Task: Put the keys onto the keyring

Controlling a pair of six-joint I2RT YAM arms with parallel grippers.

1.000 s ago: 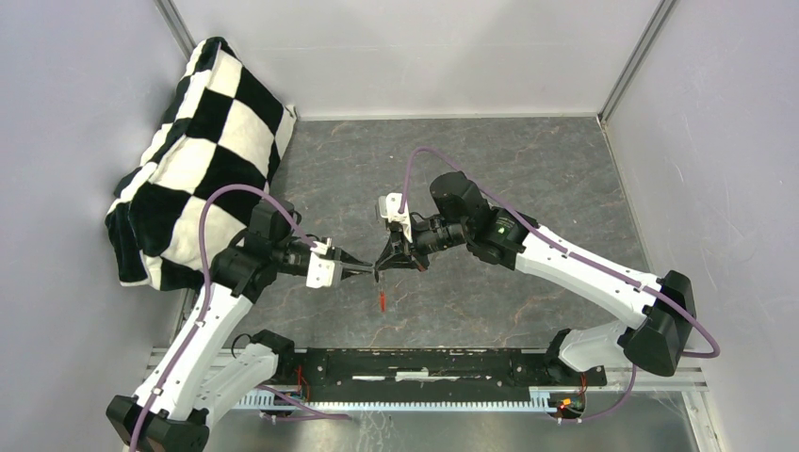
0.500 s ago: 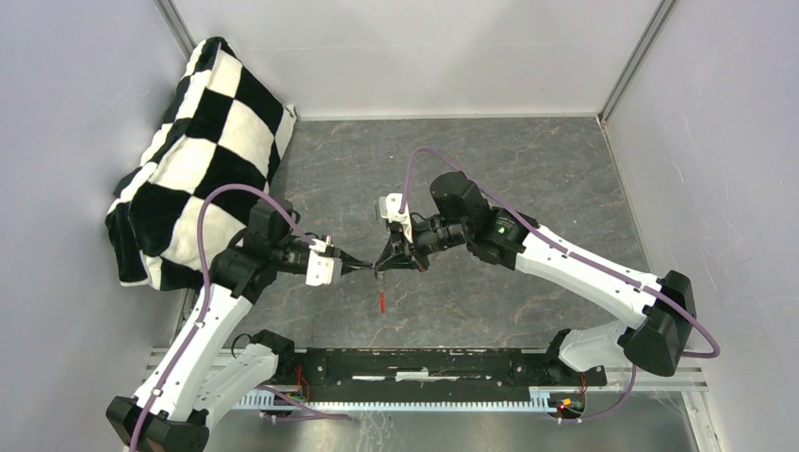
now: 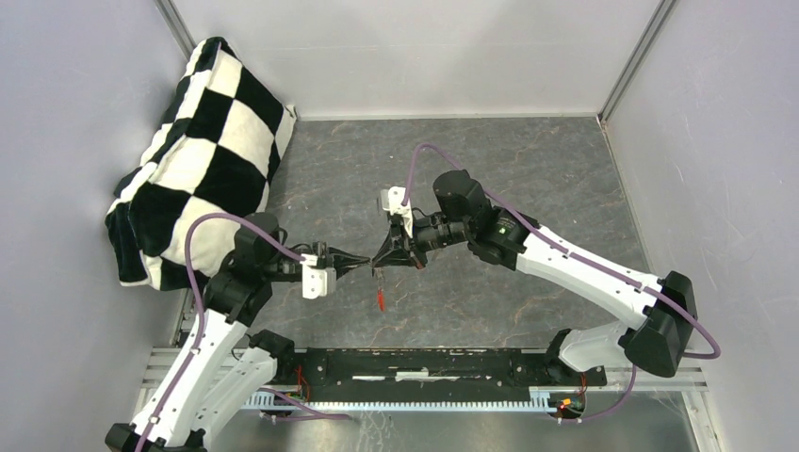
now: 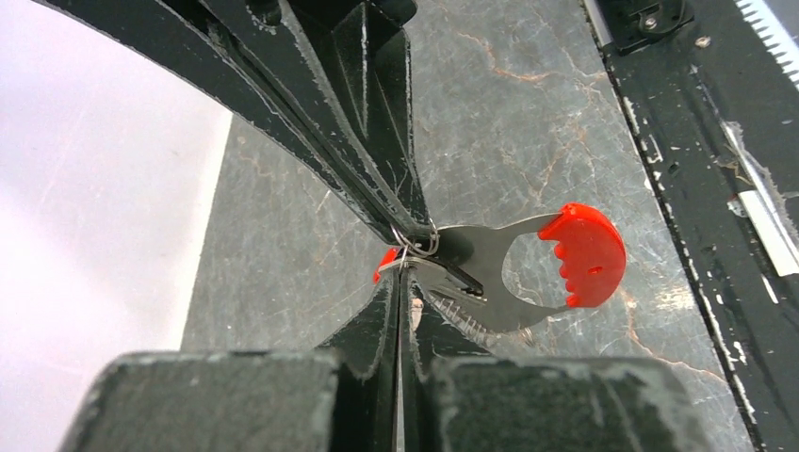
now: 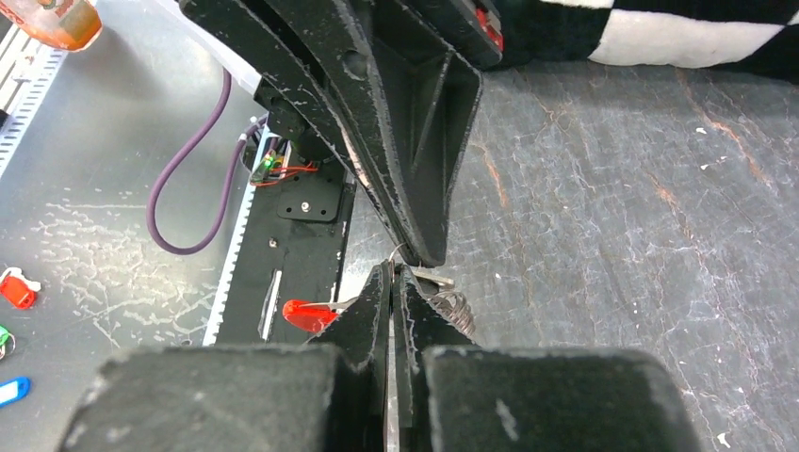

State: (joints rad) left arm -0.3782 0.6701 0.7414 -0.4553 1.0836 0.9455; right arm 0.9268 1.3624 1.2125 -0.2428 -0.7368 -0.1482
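Observation:
Both grippers meet tip to tip above the middle of the table. My left gripper (image 3: pixel 368 266) (image 4: pixel 403 271) is shut on a thin wire loop (image 4: pixel 415 243) of the keyring. My right gripper (image 3: pixel 381 266) (image 5: pixel 391 275) is shut on the same wire from the other side. The keyring hangs below them, with its red curved band (image 4: pixel 586 254) (image 3: pixel 380 299) (image 5: pixel 303 314) and its grey toothed arc (image 4: pixel 471 320) (image 5: pixel 458 314). A sliver of red (image 4: pixel 384 266) shows behind my left fingertips; I cannot tell whether it is a key. The keys do not show plainly otherwise.
A black-and-white checkered cushion (image 3: pixel 198 151) leans in the back left corner. A black rail (image 3: pixel 424 363) runs along the near edge between the arm bases. Grey walls close in the sides and back. Small coloured tags (image 5: pixel 17 288) lie on the metal sheet beyond the rail.
My left gripper has closed its jaws on the wire loop. The left arm's elbow has moved toward the near edge and to the left while its tips stayed in place. The right arm barely moved.

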